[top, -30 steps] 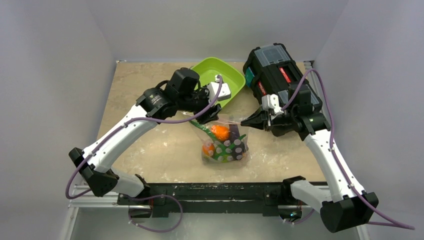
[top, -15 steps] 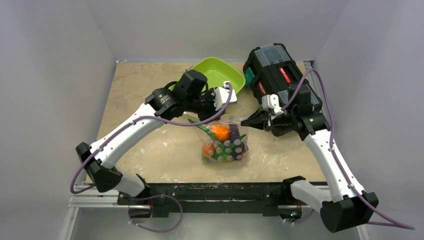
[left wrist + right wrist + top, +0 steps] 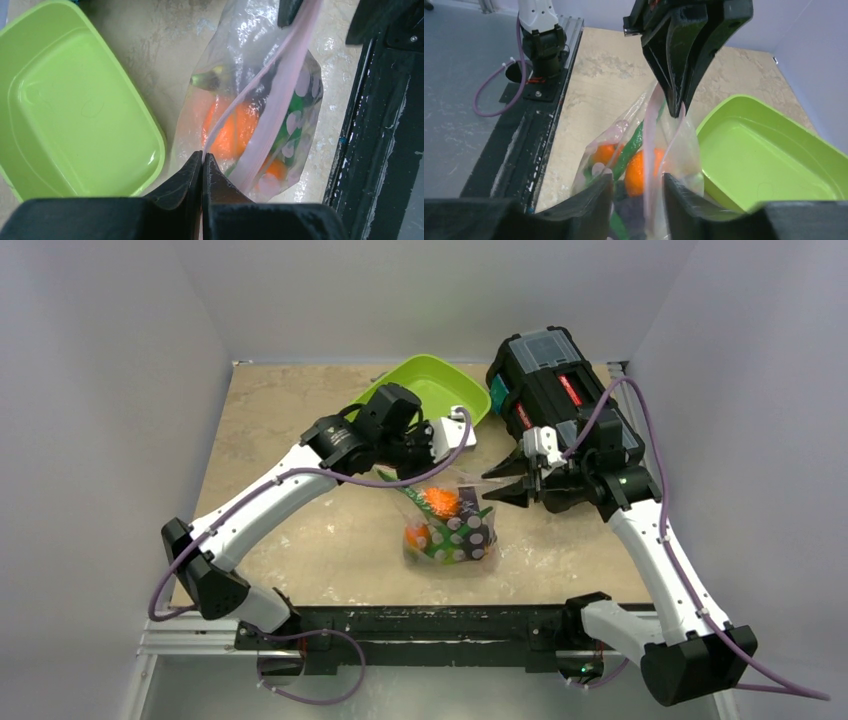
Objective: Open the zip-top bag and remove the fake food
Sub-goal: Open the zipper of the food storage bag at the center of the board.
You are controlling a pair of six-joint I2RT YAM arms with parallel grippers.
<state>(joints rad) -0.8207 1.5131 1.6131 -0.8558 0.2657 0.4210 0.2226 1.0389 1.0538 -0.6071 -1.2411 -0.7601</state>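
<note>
The zip-top bag [image 3: 452, 528] lies at mid-table, clear and crinkly, with its pink zip strip [image 3: 280, 85] lifted. Inside shows the fake food: an orange [image 3: 234, 131], a green pod [image 3: 630, 144] and dark pieces [image 3: 462, 535]. My left gripper [image 3: 202, 156] is shut on one side of the bag's mouth, pinching the pink strip; the right wrist view shows it from the front [image 3: 679, 106]. My right gripper [image 3: 638, 186] is open, its fingers standing either side of the bag's other end, with the strip loose between them.
A lime-green tray [image 3: 440, 390] sits just behind the bag and beside it [image 3: 75, 100]. A black toolbox [image 3: 545, 375] stands at the back right, behind my right arm. The black base rail [image 3: 380, 125] runs along the table's near edge.
My left arm came down toward the bag's mouth and its jaws shut on the pink strip. My right gripper, shut before, has opened.
</note>
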